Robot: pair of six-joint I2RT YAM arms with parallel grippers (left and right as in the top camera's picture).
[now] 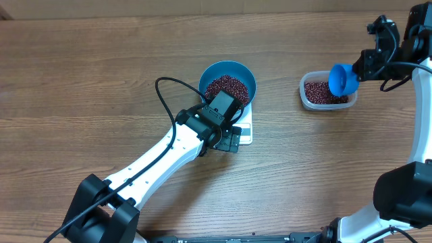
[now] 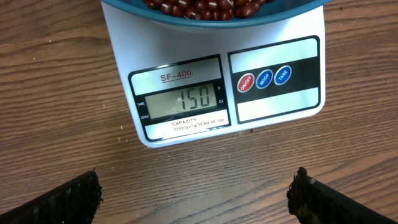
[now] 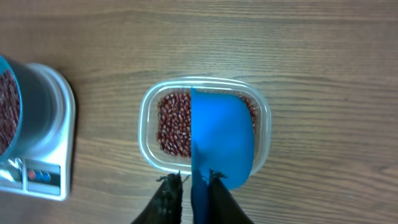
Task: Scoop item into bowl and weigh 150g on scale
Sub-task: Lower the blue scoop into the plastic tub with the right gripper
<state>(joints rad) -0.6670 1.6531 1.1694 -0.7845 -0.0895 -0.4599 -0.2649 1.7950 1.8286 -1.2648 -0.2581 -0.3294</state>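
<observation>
Bright, even light from above; soft shadows on the desk (image 1: 81,81). The scale (image 2: 224,46) display reads sharp; the blue scoop (image 3: 224,137) looks slightly soft, perhaps from motion.

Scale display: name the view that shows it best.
Left wrist: the display faces the camera, reading 150 on the scale. Overhead, the left arm covers it. Right wrist shows the scale's buttons; the display is partly out of frame.

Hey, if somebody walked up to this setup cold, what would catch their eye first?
The bright blue bowl, full of red-brown beans, sits on the white scale near the middle of the overhead view, and the scale's display reads 150. Off to the right, the right gripper holds a blue scoop over a clear tub.
</observation>
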